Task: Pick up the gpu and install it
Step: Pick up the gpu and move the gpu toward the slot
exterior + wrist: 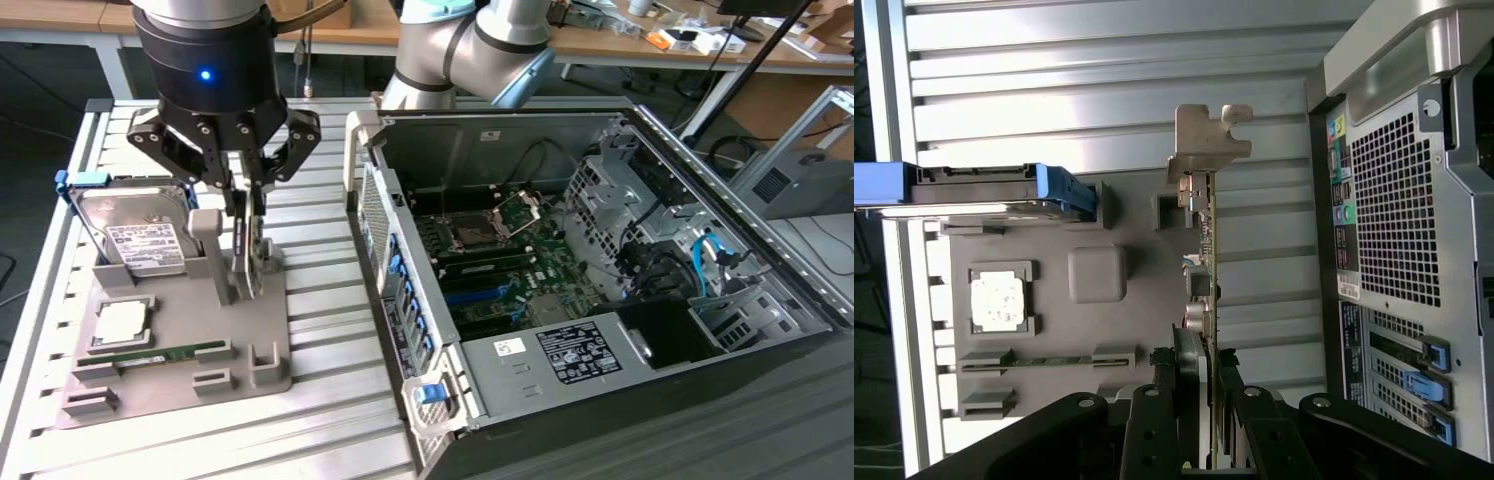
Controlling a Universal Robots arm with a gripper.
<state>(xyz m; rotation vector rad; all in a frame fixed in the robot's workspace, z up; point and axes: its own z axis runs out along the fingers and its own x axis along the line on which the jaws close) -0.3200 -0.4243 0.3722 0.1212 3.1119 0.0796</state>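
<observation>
Gpu point(1211, 255) is held on edge above the gray holder point(187, 345), toward the exterior view's left of the open case point(534, 370). Gripper point(242, 192) is reaching down over it, fingers point(1189, 375) clamping its two faces. Hard drive point(134, 230) is leaning in the holder's far corner.

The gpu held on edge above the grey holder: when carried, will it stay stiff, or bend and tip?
Probably stiff: the gpu looks like a thin rigid board. Its metal bracket sits at one end, so it may tilt that way. Exposed parts suggest it is fragile.
</observation>
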